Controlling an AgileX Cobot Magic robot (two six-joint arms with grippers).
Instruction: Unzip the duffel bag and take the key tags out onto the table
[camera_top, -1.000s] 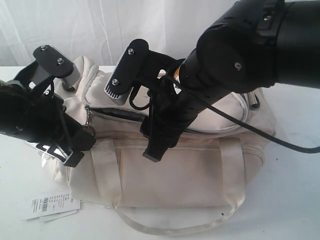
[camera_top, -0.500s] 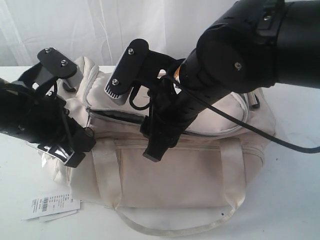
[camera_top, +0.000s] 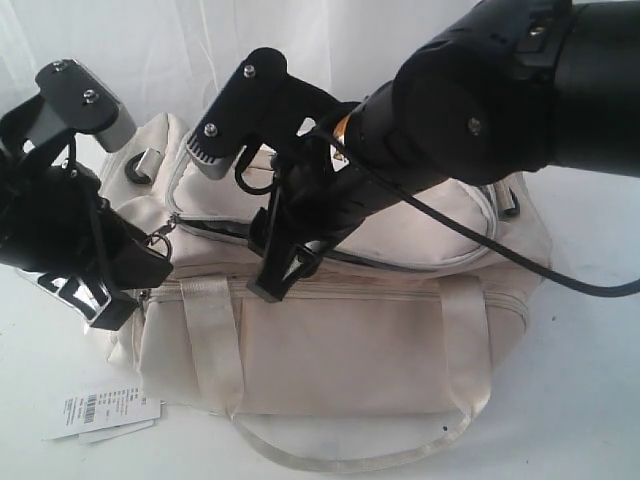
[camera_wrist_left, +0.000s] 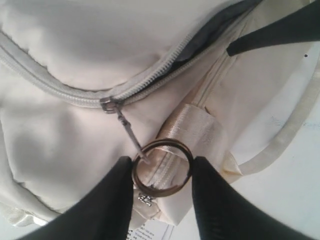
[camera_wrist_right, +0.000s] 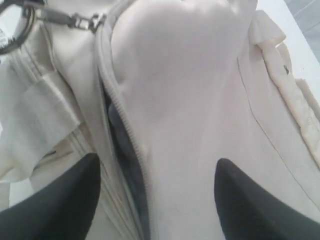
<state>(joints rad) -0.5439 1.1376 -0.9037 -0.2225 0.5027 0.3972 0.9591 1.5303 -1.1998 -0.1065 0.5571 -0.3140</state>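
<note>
Paper label (camera_top: 100, 412) flat on table (camera_top: 590, 400) near front-left corner, just beside duffel bag (camera_top: 350, 350). Bag lies lengthwise across table, webbing handle (camera_top: 340, 455) drooping toward front edge. Left gripper (camera_wrist_left: 162, 168) closing on metal ring (camera_wrist_left: 162, 143) hooked to zipper pull (camera_wrist_left: 131, 134) at bag's left end. Zipper (camera_wrist_left: 60, 90) partly open, dark lining (camera_wrist_left: 210, 35) showing. Right gripper (camera_wrist_right: 157, 165) spread wide above bag's top panel, grasping nothing. White curtain (camera_top: 200, 50) behind far edge.

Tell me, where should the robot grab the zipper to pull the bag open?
Probably the metal ring hanging from the zipper slider by a thin link. It is round and stiff and sticks out past the slider, so jaws can pinch its rim from both sides, coming in from the end of the duffel bag nearest the slider.
</note>
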